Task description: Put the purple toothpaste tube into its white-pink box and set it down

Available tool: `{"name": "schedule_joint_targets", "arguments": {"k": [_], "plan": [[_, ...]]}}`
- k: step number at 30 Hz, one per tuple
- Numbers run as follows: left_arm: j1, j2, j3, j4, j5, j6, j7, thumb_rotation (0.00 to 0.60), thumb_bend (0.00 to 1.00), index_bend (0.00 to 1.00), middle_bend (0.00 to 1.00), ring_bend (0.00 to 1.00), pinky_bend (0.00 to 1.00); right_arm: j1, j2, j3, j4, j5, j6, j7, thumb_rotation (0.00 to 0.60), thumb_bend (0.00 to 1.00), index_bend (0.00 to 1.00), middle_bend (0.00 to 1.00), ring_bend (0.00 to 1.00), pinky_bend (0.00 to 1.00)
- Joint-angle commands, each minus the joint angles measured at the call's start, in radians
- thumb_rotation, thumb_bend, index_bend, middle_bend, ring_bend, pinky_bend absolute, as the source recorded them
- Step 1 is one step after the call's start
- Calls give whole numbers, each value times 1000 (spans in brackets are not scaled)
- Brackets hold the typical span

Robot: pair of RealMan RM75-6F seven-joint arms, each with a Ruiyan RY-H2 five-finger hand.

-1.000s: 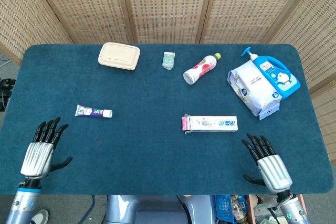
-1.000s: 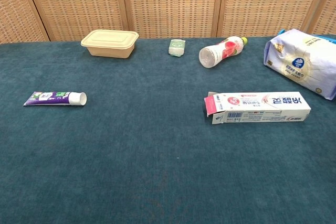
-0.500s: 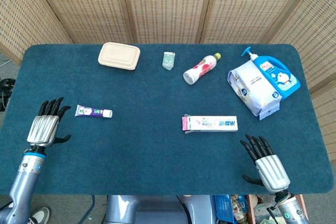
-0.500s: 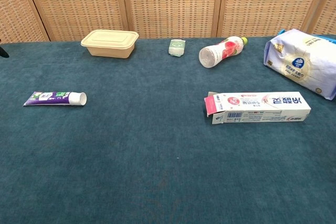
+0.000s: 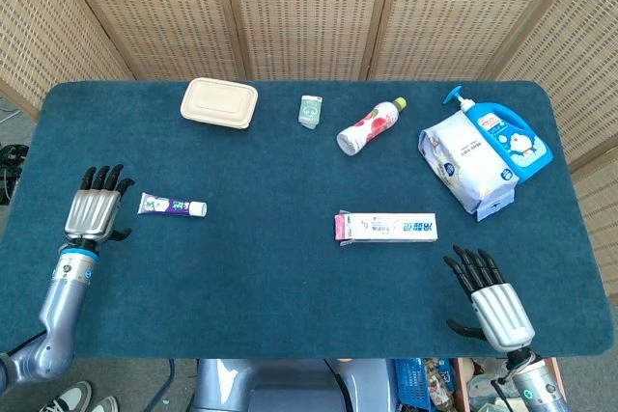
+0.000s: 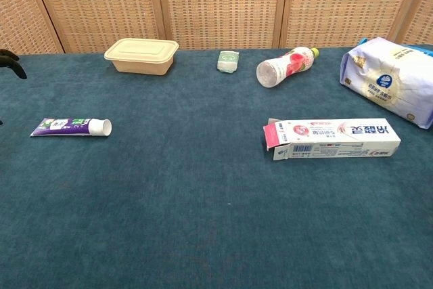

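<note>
Left hand (image 5: 94, 213) has moved up beside the toothpaste tube (image 5: 172, 206).

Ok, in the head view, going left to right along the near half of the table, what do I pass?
left hand → purple toothpaste tube → white-pink box, open flap end toward the tube → right hand.
</note>
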Motion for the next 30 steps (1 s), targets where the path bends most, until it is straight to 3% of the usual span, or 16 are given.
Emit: {"name": "schedule_joint_targets", "arguments": {"k": [1,9,30], "plan": [[-27,-22,-1,47,-55,-23,12,600,216,217,63,0,0,1,-1,1,2,3,-3,0,600,47,61,0,0,0],[-73,-61,5,141,-139,-67,18,600,226,224,69,0,0,2,-10,-2,11,5,-12,-9,600,47,61,0,0,0],[-175,-182,50,301,-216,-109,60,600,240,246,93,0,0,2,-18,3,28,12,-9,-5,600,47,61,0,0,0]]}}
